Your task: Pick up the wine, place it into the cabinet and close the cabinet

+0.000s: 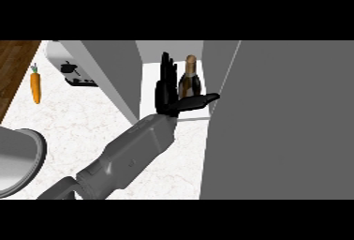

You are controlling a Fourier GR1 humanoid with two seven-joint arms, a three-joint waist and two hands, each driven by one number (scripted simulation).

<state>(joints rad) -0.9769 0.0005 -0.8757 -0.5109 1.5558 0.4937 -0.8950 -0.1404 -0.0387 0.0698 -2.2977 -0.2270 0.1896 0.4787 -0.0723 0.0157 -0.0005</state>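
The black fingers (168, 70) stand straight and released, thumb spread toward the cabinet door, with the hand (166, 96) just left of the wine (189, 77), grasping nothing. The wine, a dark slender bottle with a tan neck, stands upright on the white shelf inside the open grey cabinet (114, 70); the flat grey door (290, 122) stands open at right. On the pale marbled worktop (62, 122), an orange tapered carrot (35, 87) lies near the left edge, beside a white toaster (72, 68).

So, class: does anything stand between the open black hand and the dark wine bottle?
Nothing visible does. The open black hand is right beside the dark wine bottle, which stands upright inside the grey cabinet, with its open door at right.
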